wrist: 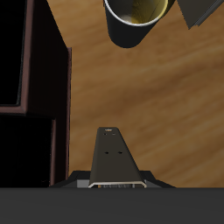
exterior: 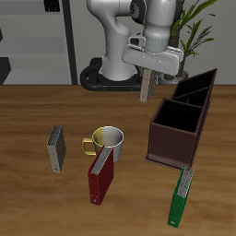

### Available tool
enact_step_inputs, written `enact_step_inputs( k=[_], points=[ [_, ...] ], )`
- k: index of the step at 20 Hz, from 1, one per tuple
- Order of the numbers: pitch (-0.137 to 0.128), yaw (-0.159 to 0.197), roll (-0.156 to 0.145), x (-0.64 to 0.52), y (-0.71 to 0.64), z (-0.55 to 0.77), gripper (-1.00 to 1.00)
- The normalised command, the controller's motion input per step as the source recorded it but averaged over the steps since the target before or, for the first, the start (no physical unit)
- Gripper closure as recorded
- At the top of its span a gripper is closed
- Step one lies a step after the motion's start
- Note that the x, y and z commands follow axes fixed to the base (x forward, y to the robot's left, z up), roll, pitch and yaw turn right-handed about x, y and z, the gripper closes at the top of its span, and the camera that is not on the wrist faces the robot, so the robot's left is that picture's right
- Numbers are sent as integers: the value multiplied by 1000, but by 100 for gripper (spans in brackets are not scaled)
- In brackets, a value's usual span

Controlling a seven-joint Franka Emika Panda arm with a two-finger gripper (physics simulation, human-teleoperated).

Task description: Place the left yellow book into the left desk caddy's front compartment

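Observation:
My gripper [exterior: 147,72] is shut on the left yellow book [exterior: 147,85], a thin grey book with a tan edge. The book hangs upright below the fingers, well above the table. In the wrist view the book [wrist: 114,156] sticks out from my gripper [wrist: 114,181] over bare wood. The dark brown desk caddy [exterior: 162,146] stands beside it with its compartments open on top. The compartment nearest the table's front edge [exterior: 175,120] shows empty. The caddy's wall [wrist: 59,96] lies close beside the book in the wrist view; the book is not over it.
A grey mug [exterior: 107,140] with a yellow handle stands mid-table and also shows in the wrist view [wrist: 136,17]. A dark red book [exterior: 100,175] leans by the mug. Another grey book [exterior: 57,147] stands farther off. A green book [exterior: 180,195] stands upright near the front edge.

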Motion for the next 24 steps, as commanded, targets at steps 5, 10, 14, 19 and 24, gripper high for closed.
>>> enact_step_inputs(
  k=[5, 10, 14, 19, 24],
  points=[
    [3, -19, 23, 59, 216, 72, 100],
    [-2, 3, 18, 97, 158, 60, 100],
    [7, -30, 29, 118, 116, 85, 100],
    [11, -11, 31, 89, 179, -23, 100],
    [9, -14, 47, 54, 212, 19, 100]
  ],
)
